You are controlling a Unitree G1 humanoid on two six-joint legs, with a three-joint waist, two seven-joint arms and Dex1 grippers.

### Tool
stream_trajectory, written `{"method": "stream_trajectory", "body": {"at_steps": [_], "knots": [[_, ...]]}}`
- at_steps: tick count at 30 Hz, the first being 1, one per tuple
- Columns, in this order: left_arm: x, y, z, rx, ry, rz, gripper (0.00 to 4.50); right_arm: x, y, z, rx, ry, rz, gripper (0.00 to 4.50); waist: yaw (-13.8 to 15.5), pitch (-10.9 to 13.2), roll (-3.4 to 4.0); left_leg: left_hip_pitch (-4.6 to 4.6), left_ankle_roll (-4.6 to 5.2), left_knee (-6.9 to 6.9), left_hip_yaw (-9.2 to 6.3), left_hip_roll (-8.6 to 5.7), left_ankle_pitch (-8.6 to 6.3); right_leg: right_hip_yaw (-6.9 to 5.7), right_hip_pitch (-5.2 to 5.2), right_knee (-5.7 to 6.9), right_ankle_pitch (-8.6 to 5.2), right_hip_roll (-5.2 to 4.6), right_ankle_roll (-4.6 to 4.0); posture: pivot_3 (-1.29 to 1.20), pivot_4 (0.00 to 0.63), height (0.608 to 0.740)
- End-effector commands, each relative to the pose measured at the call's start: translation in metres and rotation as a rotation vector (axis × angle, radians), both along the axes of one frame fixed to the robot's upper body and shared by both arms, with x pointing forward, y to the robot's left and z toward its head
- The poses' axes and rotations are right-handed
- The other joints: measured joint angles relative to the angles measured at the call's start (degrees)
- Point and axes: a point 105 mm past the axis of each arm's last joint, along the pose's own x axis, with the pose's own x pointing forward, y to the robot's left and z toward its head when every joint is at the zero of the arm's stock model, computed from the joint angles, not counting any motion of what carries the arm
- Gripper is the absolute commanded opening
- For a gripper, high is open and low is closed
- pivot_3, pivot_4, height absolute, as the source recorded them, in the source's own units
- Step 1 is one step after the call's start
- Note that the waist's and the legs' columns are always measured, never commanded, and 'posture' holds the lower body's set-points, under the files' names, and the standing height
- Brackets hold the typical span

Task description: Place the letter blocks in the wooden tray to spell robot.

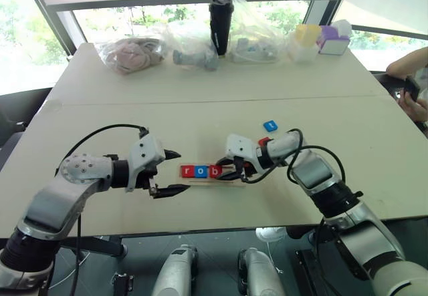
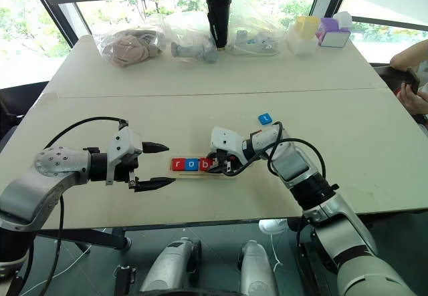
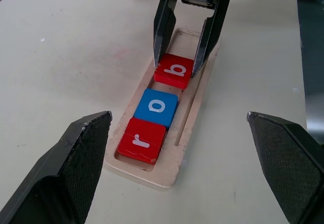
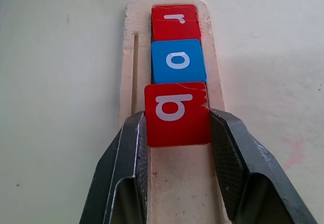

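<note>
From the head camera, the wooden tray lies on the table between the two arms, and its tiles read "r", "o", "b" from the robot's left: red r block, blue o block, red b block. A blue tile lies loose beyond the right arm; its letter cannot be read here. Just by the right wrist peeks a red tile, letter hidden. The left gripper hovers just off the tray's left end, fingers spread wide, nothing between them. The right gripper reaches in from the right, angled down over the tray.

Left wrist view now: the r block, o block and b block sit in a row in the slot, and the right gripper's fingers straddle the b, one on each side. This arm's own fingers stand far apart.

Right wrist view: the two black fingers are clamped on the b block's opposite edges, the tile sitting over the tray slot next to the blue o.
</note>
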Motion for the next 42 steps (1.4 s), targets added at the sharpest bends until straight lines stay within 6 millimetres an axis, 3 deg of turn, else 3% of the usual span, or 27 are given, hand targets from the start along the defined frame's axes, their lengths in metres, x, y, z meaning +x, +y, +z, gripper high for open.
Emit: {"method": "stream_trajectory", "body": {"at_steps": [1,11,17,18,27,39,42], "knots": [[0.001,-0.001,0.005,0.002,-0.038,-0.004,4.50,0.001,0.007,0.011,0.026,-0.035,0.021,1.16,0.0,0.0,0.00,0.00,0.00,0.00,0.00,0.00,0.00,0.00,0.00,0.00,0.00,0.00,0.00,0.00,0.150,0.740],[0.001,-0.001,0.005,0.000,-0.037,-0.004,4.50,0.007,0.012,0.010,0.027,-0.043,0.020,1.16,0.0,0.0,0.00,0.00,0.00,0.00,0.00,0.00,0.00,0.00,0.00,0.00,0.00,0.00,0.00,0.00,0.150,0.740],[0.001,-0.002,0.005,-0.002,-0.039,-0.003,4.50,0.009,0.010,0.010,0.022,-0.052,0.015,4.31,0.0,0.0,0.00,0.00,0.00,0.00,0.00,0.00,0.00,0.00,0.00,0.00,0.00,0.00,0.00,0.00,0.150,0.740],[0.001,-0.002,0.005,-0.002,-0.040,-0.002,4.50,0.009,0.010,0.010,0.023,-0.055,0.016,4.42,0.0,0.0,0.00,0.00,0.00,0.00,0.00,0.00,0.00,0.00,0.00,0.00,0.00,0.00,0.00,0.00,0.150,0.740],[0.002,-0.001,0.004,-0.001,-0.041,-0.002,4.50,0.006,0.009,0.028,0.085,-0.072,0.002,4.42,0.0,0.0,0.00,0.00,0.00,-0.01,0.00,0.00,0.00,0.00,0.00,0.00,0.00,0.00,0.00,0.00,0.150,0.740],[0.003,-0.002,0.004,0.003,-0.049,-0.004,4.50,-0.006,0.010,0.000,0.086,0.060,-0.007,4.42,0.0,0.0,0.00,0.00,0.00,-0.01,0.00,0.00,0.00,0.00,0.00,0.00,0.00,0.00,0.00,0.00,0.150,0.740],[0.003,-0.001,0.004,0.005,-0.048,-0.002,4.50,-0.007,0.011,0.002,0.094,0.061,-0.002,4.42,0.0,0.0,0.00,0.00,-0.01,-0.01,0.00,0.00,0.00,0.00,-0.01,0.00,0.00,0.00,0.00,0.00,0.150,0.740]]}}
